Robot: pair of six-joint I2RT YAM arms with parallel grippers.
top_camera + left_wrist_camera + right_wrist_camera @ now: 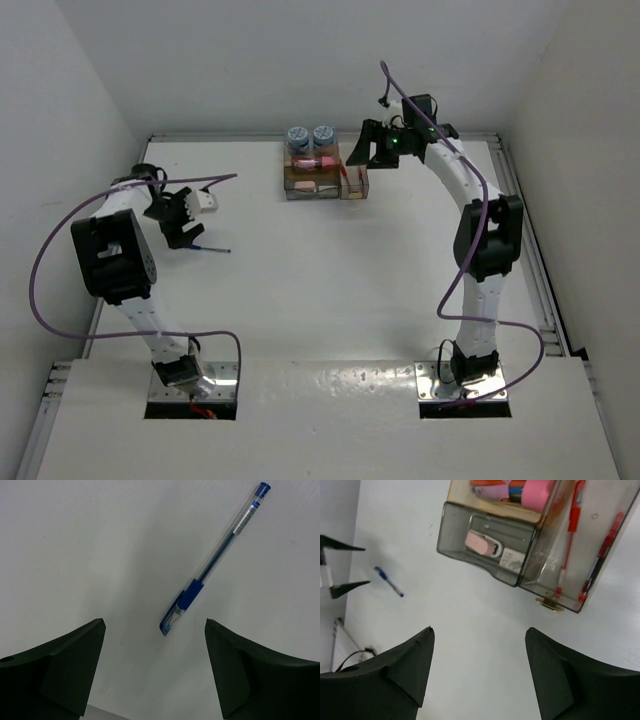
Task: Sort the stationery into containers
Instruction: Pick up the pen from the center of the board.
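White table [300, 290]: blue pen [212, 249] lies left-right.

Right wrist view's top edge crops the organiser [451, 535].

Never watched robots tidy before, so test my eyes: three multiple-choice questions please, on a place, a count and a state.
1. Thin red pens in the narrow section of the clear-walled organiser: A one, B two, C four.
2. The blue clear-barrelled pen lies: A on the white table by the left gripper, B in the organiser, C across the red pens.
3. The left gripper is: A open, empty, B shut on the blue pen, C shut on a red pen.
B: two red barrels show there. A: bare table surrounds it. A: jaws apart, gripping nothing.
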